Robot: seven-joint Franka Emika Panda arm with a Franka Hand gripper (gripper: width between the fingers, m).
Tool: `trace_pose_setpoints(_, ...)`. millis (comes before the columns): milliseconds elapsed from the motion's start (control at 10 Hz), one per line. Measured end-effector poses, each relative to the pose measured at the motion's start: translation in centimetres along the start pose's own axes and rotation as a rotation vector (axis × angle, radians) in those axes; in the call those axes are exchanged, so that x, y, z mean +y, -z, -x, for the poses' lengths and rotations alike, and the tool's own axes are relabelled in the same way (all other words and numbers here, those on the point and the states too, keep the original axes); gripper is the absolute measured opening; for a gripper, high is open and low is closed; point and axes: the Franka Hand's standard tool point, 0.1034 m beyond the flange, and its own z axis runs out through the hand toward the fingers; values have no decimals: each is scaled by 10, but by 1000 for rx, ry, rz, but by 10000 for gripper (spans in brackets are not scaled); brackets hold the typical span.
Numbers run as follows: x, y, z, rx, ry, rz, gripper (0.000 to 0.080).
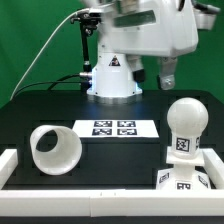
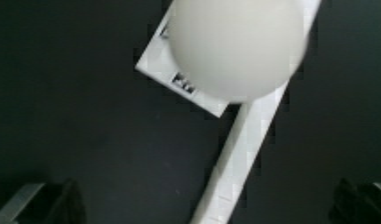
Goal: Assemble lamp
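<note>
Three lamp pieces showed. The gripper (image 1: 165, 72) hung above the black table (image 1: 130, 155), its fingers (image 2: 34, 203) spread wide with nothing between them. The bulb (image 1: 185, 122) stood upright on the flat square base (image 1: 184, 181) below the gripper, a little off its centre line. The shade (image 1: 54, 149) lay on its side well apart from the gripper — beside the marker board (image 1: 113, 127). A white rail (image 2: 238, 160) ran just beside the base.

We look across the table (image 1: 60, 112) toward the far arm (image 1: 150, 30), and our wrist camera looks closely down on the shared bulb (image 2: 237, 50).
</note>
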Motion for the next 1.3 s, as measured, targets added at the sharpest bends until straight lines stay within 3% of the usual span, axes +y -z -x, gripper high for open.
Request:
trace_pose_setpoints(500, 3, -2, -2, 5, 369, 18, 698)
trace_pose_setpoints(600, 13, -7, -11, 0, 559, 73, 698)
trace_pose_setpoints(800, 25, -9, -30, -2, 810, 122, 698)
trace_pose_setpoints(1100, 50, -14, -76, 33, 1169, 133, 698)
trace_pose_setpoints(1300, 52, -15, -78, 22, 1316, 143, 698)
